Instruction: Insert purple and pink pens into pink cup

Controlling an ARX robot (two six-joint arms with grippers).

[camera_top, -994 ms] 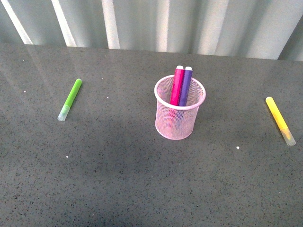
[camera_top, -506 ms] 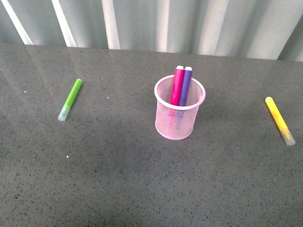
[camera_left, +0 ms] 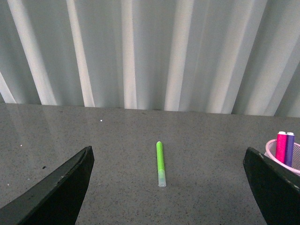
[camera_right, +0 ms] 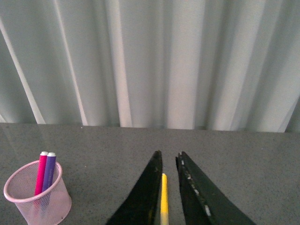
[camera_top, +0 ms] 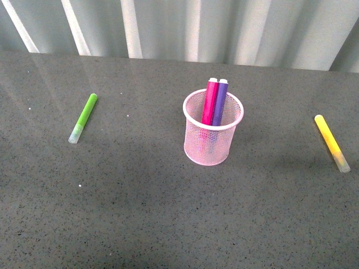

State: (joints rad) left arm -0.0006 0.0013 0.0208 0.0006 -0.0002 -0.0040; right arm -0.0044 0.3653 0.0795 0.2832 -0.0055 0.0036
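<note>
The pink cup (camera_top: 213, 136) stands upright in the middle of the dark table. The pink pen (camera_top: 210, 102) and the purple pen (camera_top: 219, 102) stand inside it side by side, leaning against the far rim. The cup also shows in the left wrist view (camera_left: 283, 157) and the right wrist view (camera_right: 38, 198), with both pens in it. No arm shows in the front view. My left gripper (camera_left: 168, 187) is open and empty, above the table. My right gripper (camera_right: 168, 159) is shut and holds nothing; the table shows through the narrow gap between its jaws.
A lime-green marker (camera_top: 83, 118) lies at the left of the table and shows in the left wrist view (camera_left: 161, 163). A yellow marker (camera_top: 331, 142) lies at the right; it shows through the right gripper's gap (camera_right: 164, 199). A corrugated grey wall (camera_top: 185, 28) backs the table.
</note>
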